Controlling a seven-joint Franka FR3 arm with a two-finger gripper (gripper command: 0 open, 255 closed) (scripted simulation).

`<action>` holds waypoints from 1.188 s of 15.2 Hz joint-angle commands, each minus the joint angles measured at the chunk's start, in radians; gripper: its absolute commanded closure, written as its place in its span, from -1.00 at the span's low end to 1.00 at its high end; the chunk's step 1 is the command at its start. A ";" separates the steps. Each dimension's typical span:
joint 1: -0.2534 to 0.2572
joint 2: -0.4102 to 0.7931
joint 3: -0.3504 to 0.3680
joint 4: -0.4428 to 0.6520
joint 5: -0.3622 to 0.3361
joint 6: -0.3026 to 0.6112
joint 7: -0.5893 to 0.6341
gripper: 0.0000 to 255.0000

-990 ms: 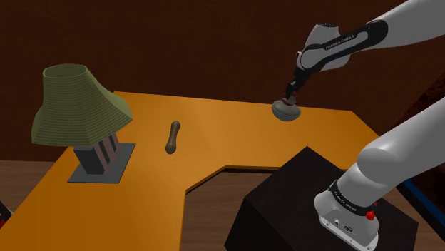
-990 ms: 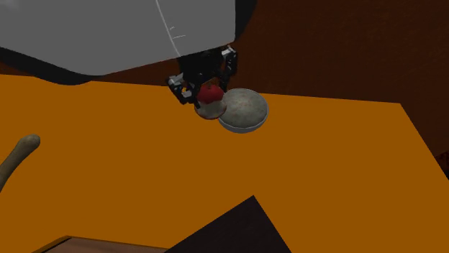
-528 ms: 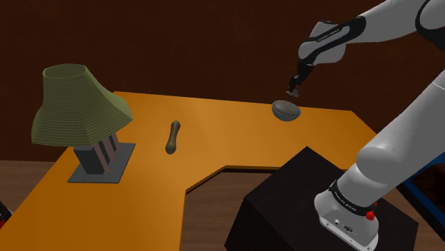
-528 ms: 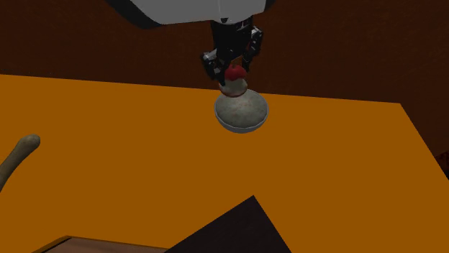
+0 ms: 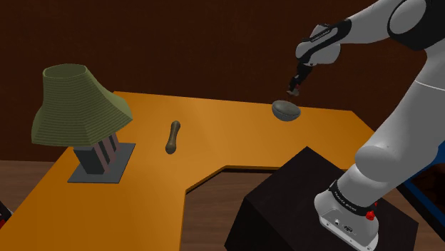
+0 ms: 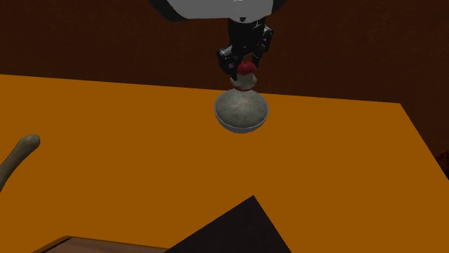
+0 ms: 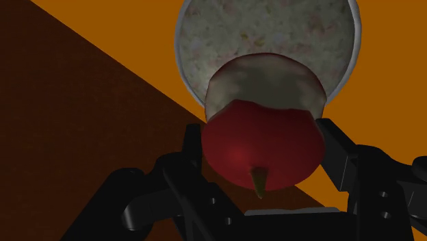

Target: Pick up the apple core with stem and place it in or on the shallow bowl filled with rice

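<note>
My black gripper (image 6: 245,70) is shut on the apple core (image 6: 247,75), red at the stem end and pale below. In the wrist view the core (image 7: 263,137) sits clasped between both fingers (image 7: 342,161), its short stem pointing back at the camera. It hangs just above the far rim of the shallow grey bowl of rice (image 6: 242,112), which stands on the orange table (image 6: 144,158). The bowl (image 7: 267,41) shows speckled rice beyond the core. In the shoulder view the gripper (image 5: 293,88) hovers above the bowl (image 5: 286,110), a little toward the back.
A brown bone-shaped object (image 5: 173,136) lies mid-table, and a green-shaded lamp (image 5: 77,107) on a dark base stands at the shoulder view's left. The black stand (image 5: 314,200) stands at the table's cut-out. A dark brown wall runs behind.
The gripper has carried the apple core up and across from beside the bowl's near-left rim to just above its far rim. The grip has stayed shut.
</note>
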State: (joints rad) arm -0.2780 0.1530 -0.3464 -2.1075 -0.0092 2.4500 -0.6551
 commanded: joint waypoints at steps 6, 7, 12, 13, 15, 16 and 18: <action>-0.007 0.061 0.009 -0.030 0.029 0.088 -0.014 1.00; -0.008 0.070 0.011 -0.034 0.033 0.100 -0.017 1.00; -0.013 0.098 0.017 -0.043 0.048 0.137 -0.025 1.00; -0.013 0.098 0.017 -0.043 0.048 0.137 -0.025 1.00; -0.013 0.098 0.017 -0.043 0.048 0.137 -0.025 1.00; -0.013 0.098 0.017 -0.043 0.048 0.137 -0.025 1.00; -0.013 0.098 0.017 -0.043 0.048 0.137 -0.025 -1.00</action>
State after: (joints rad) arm -0.2913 0.2513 -0.3297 -2.1502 0.0390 2.5866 -0.6805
